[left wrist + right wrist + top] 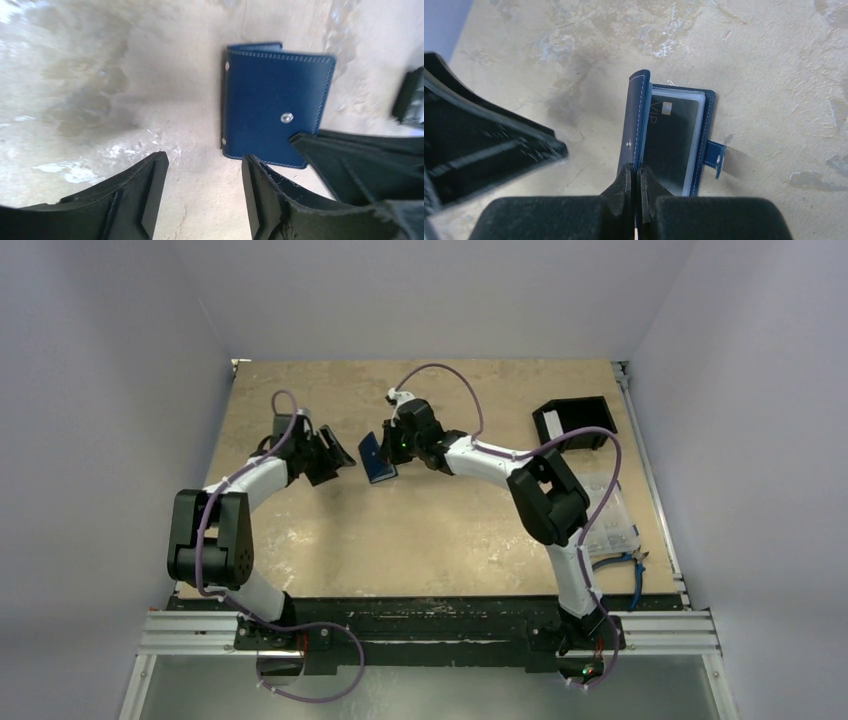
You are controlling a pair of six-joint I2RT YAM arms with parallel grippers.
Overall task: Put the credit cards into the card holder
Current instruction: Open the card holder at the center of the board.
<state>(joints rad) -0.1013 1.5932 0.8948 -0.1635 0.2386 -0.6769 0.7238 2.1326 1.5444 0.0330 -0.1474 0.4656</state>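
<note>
The right end effector [634,173] is pinched shut on the near edge of the card holder's [634,115] front cover and holds that cover tilted up like a page. Just beyond its tips, and a little to its right, the inside is open to view. A dark card [671,145] lies flat in a clear sleeve there. The closing strap [715,157] sticks out on the far right side onto the counter [774,60].

The left end effector [202,172] stands wide with nothing between its fingers. The card holder [272,100] lies ahead of it and to its right, not touched by it.

With a card seated and a white card still in the black box, I judge that the holder is being opened up for another card. The holder is kept open by one arm while the other is free. The next move likely calls for opening the holder wider, with both end effectors at it. As another card is due, the cover must stay up.

Only the right wrist view shows the card and sleeve. The left wrist view shows only the outer blue face and the snap. The overhead view shows both arms meeting over the holder [378,460], with a black box [572,423] and a clear box [612,520] well off to the right arm's side.
</note>
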